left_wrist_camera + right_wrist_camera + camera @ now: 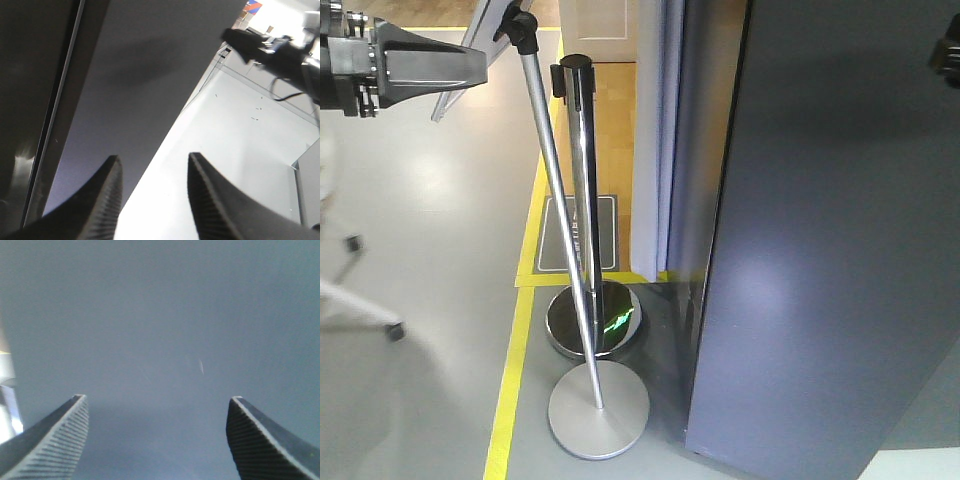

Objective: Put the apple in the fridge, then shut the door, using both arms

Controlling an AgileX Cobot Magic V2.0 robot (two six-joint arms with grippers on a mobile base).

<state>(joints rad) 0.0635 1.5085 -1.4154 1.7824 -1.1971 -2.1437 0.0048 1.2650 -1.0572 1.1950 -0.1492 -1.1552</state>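
Two ribbed, empty, spread hands (155, 440) before matte grey door (160, 315)

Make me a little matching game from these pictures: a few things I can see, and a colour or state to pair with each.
Things:
1. door
2. floor tape
3. right hand
4. pole base

Descriptions:
A. yellow
B. open and empty
C. dark grey and matte
D. flat silver disc

Pairs: 1-C, 2-A, 3-B, 4-D
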